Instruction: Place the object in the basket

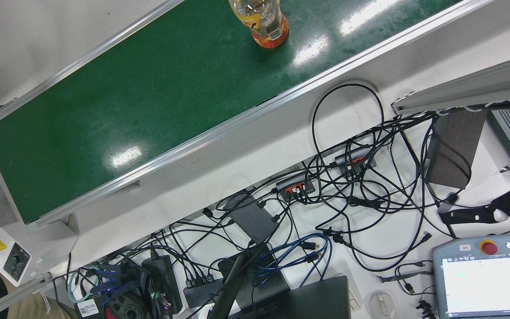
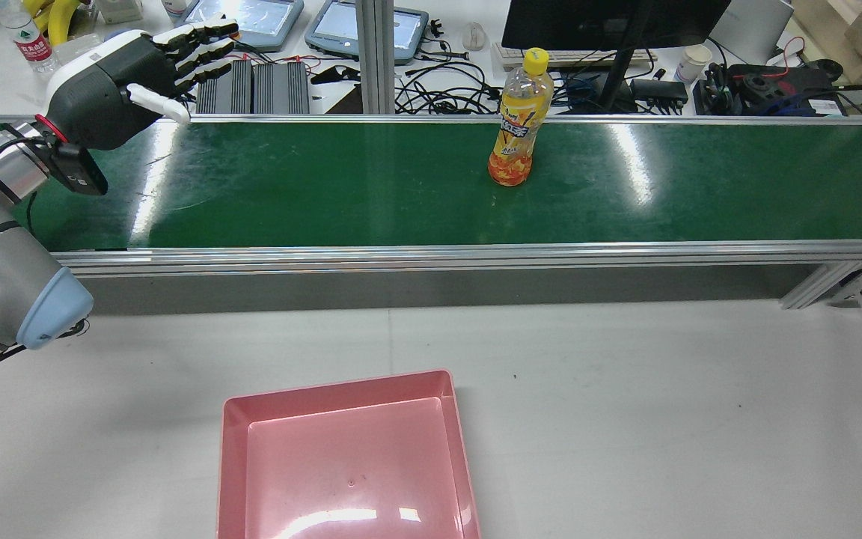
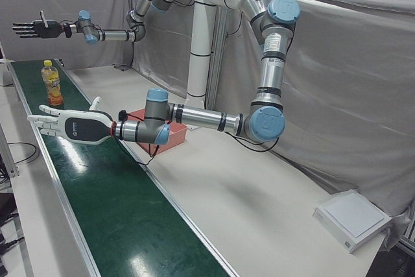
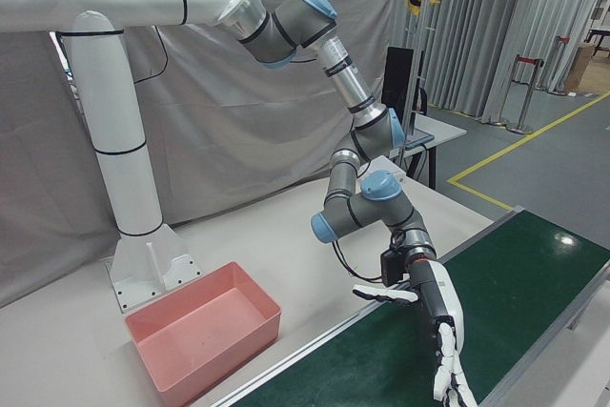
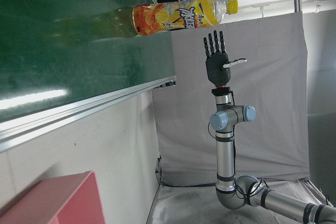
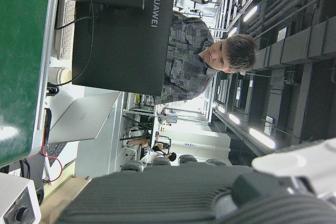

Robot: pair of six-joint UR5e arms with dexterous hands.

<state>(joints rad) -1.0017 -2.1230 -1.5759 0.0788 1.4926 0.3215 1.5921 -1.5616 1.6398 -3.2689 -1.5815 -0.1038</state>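
An orange-drink bottle (image 2: 518,123) with a yellow cap stands upright on the green conveyor belt (image 2: 326,180); it also shows in the front view, bottle (image 1: 264,22). My left hand (image 2: 139,75) hovers open over the belt's left end, far to the left of the bottle, fingers stretched flat. The left-front view has this left hand (image 3: 68,124) a short way from the bottle (image 3: 52,82). My right hand (image 3: 32,28) is raised high beyond the bottle, open and holding nothing. The pink basket (image 2: 349,464) lies on the white table in front of the belt.
Aluminium rails edge the belt. Behind it a desk holds tangled cables (image 1: 352,186), a teach pendant (image 1: 485,279), a monitor (image 2: 610,22) and small items. A person sits behind the monitor in the right hand view. The arms' white pedestal (image 4: 124,178) stands behind the basket.
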